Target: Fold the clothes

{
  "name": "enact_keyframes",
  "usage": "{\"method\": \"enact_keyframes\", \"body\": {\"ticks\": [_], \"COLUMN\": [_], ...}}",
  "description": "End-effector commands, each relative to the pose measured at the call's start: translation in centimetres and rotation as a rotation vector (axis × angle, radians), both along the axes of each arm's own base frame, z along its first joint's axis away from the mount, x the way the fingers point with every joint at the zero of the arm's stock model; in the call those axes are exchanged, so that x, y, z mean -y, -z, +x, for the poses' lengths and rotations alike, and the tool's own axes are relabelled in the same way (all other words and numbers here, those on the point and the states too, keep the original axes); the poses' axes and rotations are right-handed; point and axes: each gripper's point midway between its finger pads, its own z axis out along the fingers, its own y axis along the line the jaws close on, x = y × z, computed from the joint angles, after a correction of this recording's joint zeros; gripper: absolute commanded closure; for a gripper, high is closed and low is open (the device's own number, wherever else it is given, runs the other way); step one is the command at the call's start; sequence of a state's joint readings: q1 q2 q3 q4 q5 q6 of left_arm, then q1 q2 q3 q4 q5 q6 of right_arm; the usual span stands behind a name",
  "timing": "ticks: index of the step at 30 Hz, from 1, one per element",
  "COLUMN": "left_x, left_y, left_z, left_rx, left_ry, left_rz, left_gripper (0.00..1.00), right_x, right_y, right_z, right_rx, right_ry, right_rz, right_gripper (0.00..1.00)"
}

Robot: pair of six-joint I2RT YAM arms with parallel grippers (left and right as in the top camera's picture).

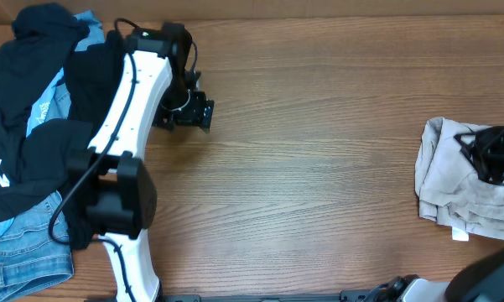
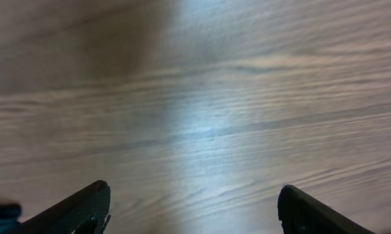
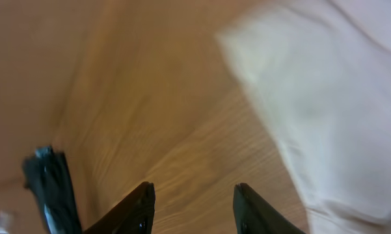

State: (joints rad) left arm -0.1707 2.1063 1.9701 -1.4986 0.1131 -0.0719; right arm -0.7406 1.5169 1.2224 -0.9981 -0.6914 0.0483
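The beige khaki shorts (image 1: 453,189) lie folded in a bundle at the table's right edge, with a small white tag (image 1: 459,236) at the front. In the right wrist view they show as pale cloth (image 3: 325,97) at the upper right. My right gripper (image 1: 496,155) hovers over the shorts' right part; its fingers (image 3: 192,198) are open and empty. My left gripper (image 1: 189,109) is at the back left beside the clothes pile; its fingers (image 2: 194,201) are wide open and empty above the table.
A pile of black (image 1: 25,126), light-blue (image 1: 46,105) and denim (image 1: 17,252) garments covers the table's left side. The left arm's white link (image 1: 126,101) lies across it. A dark object (image 3: 49,188) stands at the left of the right wrist view.
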Motion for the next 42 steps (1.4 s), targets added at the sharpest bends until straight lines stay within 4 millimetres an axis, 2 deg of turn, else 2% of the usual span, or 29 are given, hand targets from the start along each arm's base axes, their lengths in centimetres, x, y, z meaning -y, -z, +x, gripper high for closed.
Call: {"method": "enact_keyframes", "body": {"ticks": [1,3,4,5,6,7,10,12,14,16,18,20,21,23,26,27,29,30,34,42], "left_x": [0.4,-0.6,-1.2,-2.2,-2.7,-3.5,-5.5,-6.9,-6.8,-7.1,-7.6,-7.8,-7.9,-8.0,-8.3,-8.4,-8.3,-8.4,-8.5,-8.5], "left_y": [-8.1,-11.1,-12.5,-14.6,-15.4,-15.5,-14.5,-14.5,-16.6,-20.0,-22.5,-24.0,-24.1,-22.4,-19.5,-18.7,-18.1,-16.8,-14.7,-14.2], "left_z": [1.4,2.0,2.2,2.5,2.5,2.3,1.0,0.1,-0.7,-2.7,-4.7,-7.4,-9.5,-13.1,-17.4,-18.3,-18.8,-19.7,-21.4,-22.0], "left_rx": [0.278,0.398,0.457,0.538,0.564,0.562,0.476,0.452,0.514,0.623,0.727,0.819,0.874,0.950,1.000,1.009,1.026,0.969,0.858,0.825], "left_ry": [-0.009,-0.067,-0.100,-0.163,-0.196,-0.218,-0.310,-0.311,-0.245,-0.230,-0.233,-0.232,-0.235,-0.244,-0.364,-0.377,-0.376,-0.374,-0.371,-0.370], "left_rz": [-0.055,-0.030,-0.013,0.003,0.008,0.015,0.024,0.031,0.013,0.025,0.037,0.028,0.020,0.004,-0.049,-0.057,-0.063,-0.050,-0.024,-0.017], "left_gripper": [0.14,0.14,0.13,0.00,0.00,0.00,0.00,0.00,0.00,0.00,0.00,0.00,0.00,0.00,0.00,0.00,0.00,0.00,0.00,0.00], "right_x": [-3.8,-5.8,-6.8,-8.0,-9.0,-10.1,-11.7,-13.3,-13.8,-14.1,-14.2,-14.3,-14.5,-14.8,-14.8,-14.9,-14.9,-15.0,-15.0,-14.9], "right_y": [-4.4,-5.0,-5.0,-4.9,-4.9,-5.0,-4.8,-4.2,-4.3,-6.0,-8.7,-11.1,-11.6,-11.3,-11.5,-11.4,-10.7,-10.5,-10.5,-10.5], "right_z": [0.5,0.6,0.8,1.2,1.6,2.4,2.8,2.0,0.9,-0.2,-1.7,-3.7,-5.1,-7.7,-10.6,-11.3,-12.0,-12.1,-12.1,-12.1], "right_rx": [0.087,0.094,0.088,0.089,0.097,0.114,0.103,0.057,0.021,0.062,0.151,0.247,0.288,0.310,0.376,0.376,0.342,0.331,0.331,0.332], "right_ry": [-0.171,-0.255,-0.292,-0.331,-0.361,-0.395,-0.437,-0.476,-0.453,-0.436,-0.410,-0.378,-0.365,-0.336,-0.302,-0.302,-0.313,-0.316,-0.316,-0.313], "right_rz": [-0.237,-0.327,-0.379,-0.409,-0.425,-0.466,-0.538,-0.542,-0.530,-0.532,-0.564,-0.602,-0.615,-0.603,-0.633,-0.634,-0.623,-0.620,-0.620,-0.623], "right_gripper": [0.53,0.51,0.45,0.31,0.05,0.00,0.00,0.00,0.00,0.00,0.00,0.00,0.00,0.00,0.00,0.00,0.00,0.00,0.00,0.00]}}
